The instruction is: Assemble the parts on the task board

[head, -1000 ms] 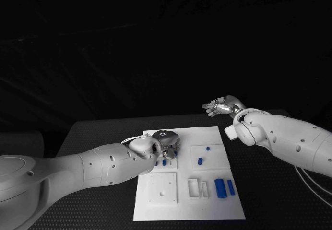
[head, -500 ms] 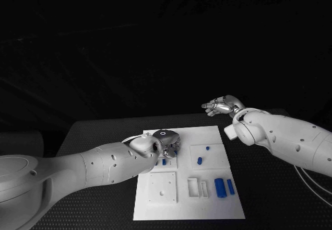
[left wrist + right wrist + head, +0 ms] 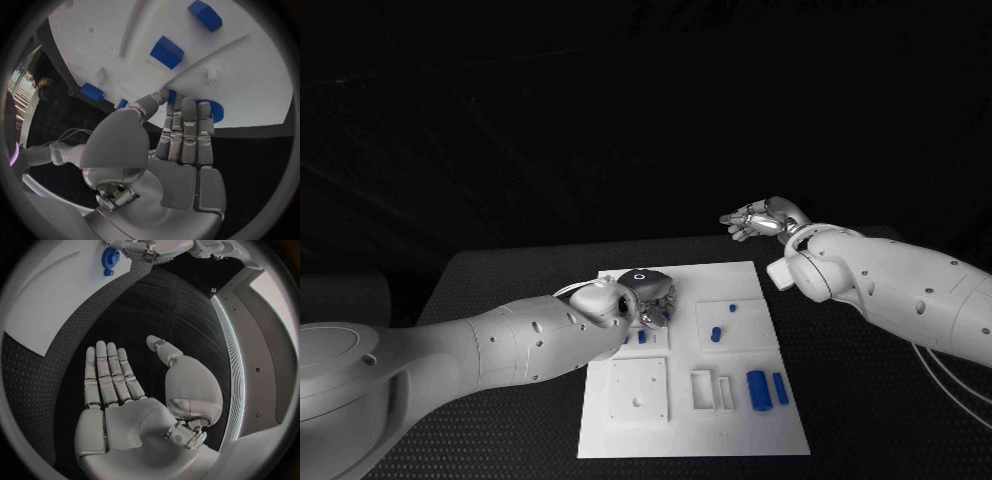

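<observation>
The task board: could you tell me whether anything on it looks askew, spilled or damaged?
Nothing stands out. The task board lies flat on the table, its blue parts sit tidily on its surface, and the left hand works at its far corner while the right hand hovers empty, off the board.

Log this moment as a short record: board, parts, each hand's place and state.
board: white task board in the middle of the black table
parts: small blue parts on the board, near and mid
left hand: left hand low over the board's far left, fingers bent and together, tips at a round blue gear-like part; a grip cannot be told
right hand: right hand raised beyond the board's far right corner, open, holding nothing
</observation>
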`<state>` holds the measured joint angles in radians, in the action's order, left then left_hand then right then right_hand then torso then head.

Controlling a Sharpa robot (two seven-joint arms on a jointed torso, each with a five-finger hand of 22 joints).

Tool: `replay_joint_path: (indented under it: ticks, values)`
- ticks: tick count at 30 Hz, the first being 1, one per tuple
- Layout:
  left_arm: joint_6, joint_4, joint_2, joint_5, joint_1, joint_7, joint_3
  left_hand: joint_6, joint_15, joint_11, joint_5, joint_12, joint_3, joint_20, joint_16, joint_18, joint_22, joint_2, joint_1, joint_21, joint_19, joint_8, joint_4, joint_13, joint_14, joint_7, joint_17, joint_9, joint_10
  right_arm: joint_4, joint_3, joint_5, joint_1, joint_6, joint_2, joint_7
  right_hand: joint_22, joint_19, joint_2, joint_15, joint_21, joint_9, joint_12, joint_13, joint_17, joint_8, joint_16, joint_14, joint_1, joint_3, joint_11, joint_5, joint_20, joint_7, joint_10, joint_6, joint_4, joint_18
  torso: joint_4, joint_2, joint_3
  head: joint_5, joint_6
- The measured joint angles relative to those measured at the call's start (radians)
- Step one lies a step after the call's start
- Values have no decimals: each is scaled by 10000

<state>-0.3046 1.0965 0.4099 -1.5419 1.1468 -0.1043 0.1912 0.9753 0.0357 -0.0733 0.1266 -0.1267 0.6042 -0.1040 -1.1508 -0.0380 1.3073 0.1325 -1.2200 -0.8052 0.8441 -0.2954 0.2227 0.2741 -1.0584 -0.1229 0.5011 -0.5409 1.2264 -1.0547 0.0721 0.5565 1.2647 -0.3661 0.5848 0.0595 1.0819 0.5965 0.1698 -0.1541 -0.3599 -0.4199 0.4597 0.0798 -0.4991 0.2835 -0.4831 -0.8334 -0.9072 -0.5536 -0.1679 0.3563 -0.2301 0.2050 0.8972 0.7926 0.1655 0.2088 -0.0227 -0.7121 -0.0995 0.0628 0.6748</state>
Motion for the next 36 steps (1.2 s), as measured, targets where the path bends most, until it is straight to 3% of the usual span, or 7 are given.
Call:
replay_joint_path:
  ticks: [15,27,32,36]
  values:
    - [-72,15,34,-21,-22,41,7,430,232,252,477,-9,141,-119,-147,13,7,-170,-120,-117,339,-60,477,79,-518,179,8,0,639,-6,0,0,0,6,12,0,7,0,-41,1,0,-1,0,-8,0,0,0,-1,41,0,0,0,0,0,0,0,0,0,-5,0,-2,16,-7]
    - [-446,188,281,50,-109,214,33,501,282,274,508,-87,164,-139,-147,73,5,-234,-186,-117,429,-99,500,160,-639,188,-22,23,792,1,0,-1,0,9,22,2,6,0,-40,1,0,7,0,-12,0,0,0,-1,40,0,0,0,0,0,0,0,0,0,-4,0,6,12,-70]
    - [-515,337,397,96,-139,272,-29,524,269,283,515,-46,180,-134,-147,74,4,-248,-225,-117,475,-98,516,192,-655,164,-38,21,886,13,0,-1,0,10,21,3,6,0,-40,1,0,7,0,-16,0,0,0,-1,40,0,0,0,0,0,0,0,0,0,-4,0,6,6,-87]
    - [-531,479,504,164,-163,316,-254,539,304,301,515,-46,175,-158,-147,75,3,-261,-235,-117,515,-97,510,159,-692,149,-40,21,910,22,0,-1,0,12,19,3,5,0,-40,1,0,7,0,-16,0,0,0,-1,40,0,0,39,0,0,0,0,0,-1,-3,0,6,5,-110]
